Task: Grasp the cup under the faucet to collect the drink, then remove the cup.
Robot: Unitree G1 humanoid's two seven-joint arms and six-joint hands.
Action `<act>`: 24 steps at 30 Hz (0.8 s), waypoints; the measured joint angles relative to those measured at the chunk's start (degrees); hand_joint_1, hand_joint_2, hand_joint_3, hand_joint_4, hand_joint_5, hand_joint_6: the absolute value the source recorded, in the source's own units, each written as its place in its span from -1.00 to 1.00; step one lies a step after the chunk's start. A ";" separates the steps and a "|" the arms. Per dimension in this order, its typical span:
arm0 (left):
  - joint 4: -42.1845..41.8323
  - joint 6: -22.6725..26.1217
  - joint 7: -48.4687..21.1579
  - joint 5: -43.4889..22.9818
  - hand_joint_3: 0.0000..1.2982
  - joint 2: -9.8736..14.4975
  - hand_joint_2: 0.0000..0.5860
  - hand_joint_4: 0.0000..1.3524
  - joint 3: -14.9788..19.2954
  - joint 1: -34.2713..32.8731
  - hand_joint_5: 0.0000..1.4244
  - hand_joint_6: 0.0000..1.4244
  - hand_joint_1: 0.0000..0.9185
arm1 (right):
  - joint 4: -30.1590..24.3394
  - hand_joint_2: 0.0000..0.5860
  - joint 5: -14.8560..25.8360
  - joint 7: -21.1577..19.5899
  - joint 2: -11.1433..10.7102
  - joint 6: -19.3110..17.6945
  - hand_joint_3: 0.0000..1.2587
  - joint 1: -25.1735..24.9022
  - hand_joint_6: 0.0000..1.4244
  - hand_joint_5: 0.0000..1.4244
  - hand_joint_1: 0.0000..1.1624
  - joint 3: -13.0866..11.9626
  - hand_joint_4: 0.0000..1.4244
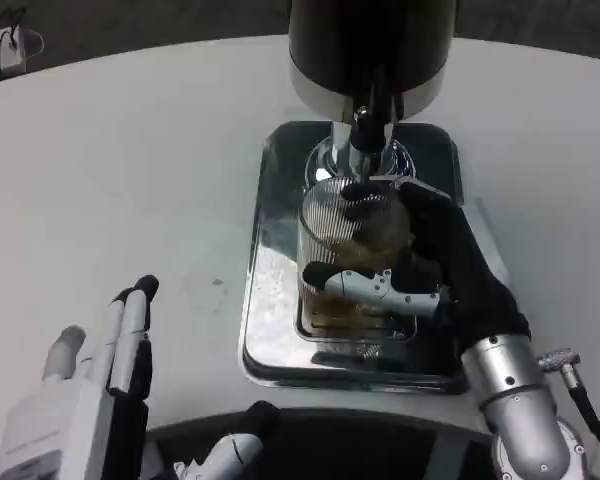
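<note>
No brand, label or legible writing shows on any surface near my hands.

My right hand wraps the cup from its right side. One white-and-black finger crosses the front of the glass wall, and the dark palm and upper fingers close round the rim and the far side. The cup is held, upright, inside this grip.

The cup is a clear, ribbed glass. It contains an amber-brown liquid, visible through the wall behind my crossing finger. The exact fill level cannot be read because the ribbing and reflections obscure it.

Directly above my right hand, the chrome faucet points down over the cup mouth. It projects from the base of a dark cylindrical dispenser further forward of the hand. Whether liquid is flowing cannot be told.

Beneath my right hand and the cup lies a glossy metal drip tray. Whether the cup base is touching it I cannot tell.

My left hand is well apart from the cup, off to the left of my right hand and nearer to me. It holds nothing. Its fingers lie extended and close together over the white table, with the thumb spread to the inner side.
</note>
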 measured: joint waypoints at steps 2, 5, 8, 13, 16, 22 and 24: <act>0.19 0.00 0.00 0.03 -0.99 -0.18 -0.58 -1.00 -0.21 -0.54 -0.79 -1.00 -1.00 | -1.85 -0.72 0.14 0.20 0.09 0.45 0.36 1.19 1.00 0.71 1.00 0.01 0.46; 0.37 0.00 0.00 0.08 -0.99 -0.35 -0.58 -1.00 -0.42 -1.12 -0.79 -1.00 -1.00 | -4.54 -0.75 0.72 0.79 0.67 1.06 0.37 2.97 1.00 0.71 1.00 0.34 0.46; 0.42 0.00 0.00 0.07 -0.99 -0.37 -0.58 -1.00 -0.47 -1.17 -0.79 -1.00 -1.00 | -6.05 -0.75 1.13 1.39 0.96 1.59 0.37 4.03 1.00 0.71 1.00 0.49 0.46; 0.54 0.00 0.00 0.04 -0.99 -0.39 -0.58 -1.00 -0.61 -1.09 -0.79 -1.00 -1.00 | -8.67 -0.80 1.67 2.34 1.17 2.28 0.38 5.24 1.00 0.71 1.00 0.50 0.46; 0.60 0.00 0.01 0.04 -0.99 -0.39 -0.59 -1.00 -0.76 -1.09 -0.79 -1.00 -1.00 | -10.01 -0.81 1.69 2.88 1.34 2.40 0.39 5.89 1.00 0.71 1.00 0.85 0.46; 0.63 -0.02 0.01 0.09 -0.99 -0.36 -0.60 -1.00 -0.85 -1.11 -0.79 -1.00 -1.00 | -13.24 -0.81 1.55 4.50 1.26 2.42 0.39 7.89 1.00 0.71 1.00 2.16 0.46; 0.66 -0.02 0.01 0.10 -0.99 -0.35 -0.60 -1.00 -0.91 -1.14 -0.79 -1.00 -1.00 | -13.77 -0.80 1.44 4.97 1.18 2.42 0.39 8.84 1.00 0.71 1.00 2.69 0.46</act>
